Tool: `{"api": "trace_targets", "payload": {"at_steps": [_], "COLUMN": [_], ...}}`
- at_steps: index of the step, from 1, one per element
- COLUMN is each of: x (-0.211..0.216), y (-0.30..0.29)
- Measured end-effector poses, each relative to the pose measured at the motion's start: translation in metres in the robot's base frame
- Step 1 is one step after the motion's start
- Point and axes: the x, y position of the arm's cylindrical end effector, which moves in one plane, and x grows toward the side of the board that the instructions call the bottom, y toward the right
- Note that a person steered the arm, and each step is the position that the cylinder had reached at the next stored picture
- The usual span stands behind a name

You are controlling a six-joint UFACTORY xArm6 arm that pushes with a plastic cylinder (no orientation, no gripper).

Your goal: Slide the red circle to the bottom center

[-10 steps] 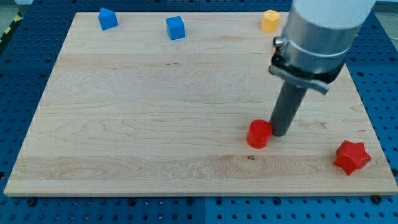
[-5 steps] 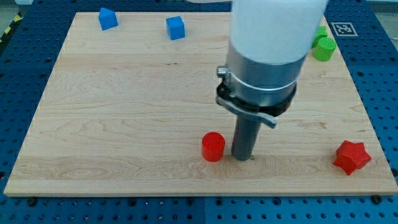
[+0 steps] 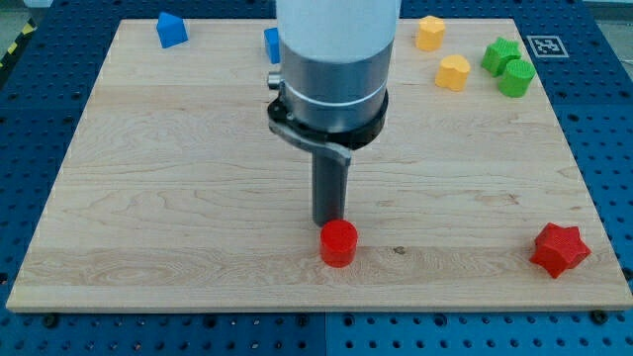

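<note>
The red circle (image 3: 338, 242) is a short red cylinder near the board's bottom edge, about at its centre left to right. My tip (image 3: 327, 223) stands just above it toward the view's top, touching or nearly touching its upper left side. The rod rises from there into the wide grey arm body, which hides part of the board behind it.
A red star (image 3: 560, 249) lies at the bottom right. A blue block (image 3: 171, 29) sits at the top left, and another blue block (image 3: 270, 43) is half hidden by the arm. Two yellow blocks (image 3: 442, 51) and two green blocks (image 3: 508, 66) lie at the top right.
The red circle slid left from right of centre to the bottom centre, then a little further toward the bottom edge. My tip moved from its right side, leftward and up, to its top side.
</note>
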Motion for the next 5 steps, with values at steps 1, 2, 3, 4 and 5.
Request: {"api": "trace_targets", "payload": {"at_steps": [1, 2, 3, 4, 5], "x": [0.0, 0.011, 0.016, -0.009, -0.009], "y": [-0.008, -0.016, -0.019, -0.022, -0.01]}}
